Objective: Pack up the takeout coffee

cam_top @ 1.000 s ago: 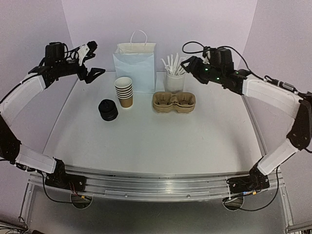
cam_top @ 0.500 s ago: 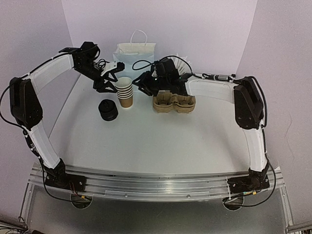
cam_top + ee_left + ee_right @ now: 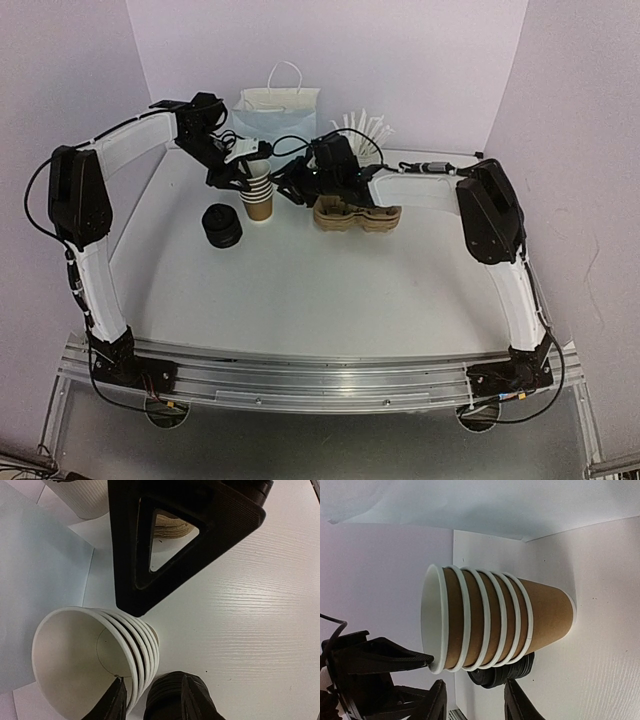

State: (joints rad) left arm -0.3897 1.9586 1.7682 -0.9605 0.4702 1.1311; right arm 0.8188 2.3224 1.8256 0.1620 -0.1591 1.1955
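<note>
A stack of brown paper cups (image 3: 259,196) with white rims stands at the back of the table. The tan pulp carrier (image 3: 356,213) lies to its right and the pile of black lids (image 3: 221,225) to its front left. My left gripper (image 3: 250,168) hangs over the stack. In the left wrist view its jaws (image 3: 134,701) straddle the top cup's rim (image 3: 80,665), one finger inside and one outside, with a thin gap showing. My right gripper (image 3: 281,187) is just right of the stack. Its jaws (image 3: 477,700) are open and short of the cups (image 3: 485,625), with nothing between them.
The white handled bag (image 3: 278,112) stands right behind the cups. A white cup of sticks (image 3: 366,128) shows behind the right arm. The walls close in at the back and on both sides. The right gripper's finger (image 3: 175,540) crosses the left wrist view.
Both arms have swung in from the outer back corners to the cup stack. The jaws of both grippers have narrowed, the left's around the top cup's rim.
</note>
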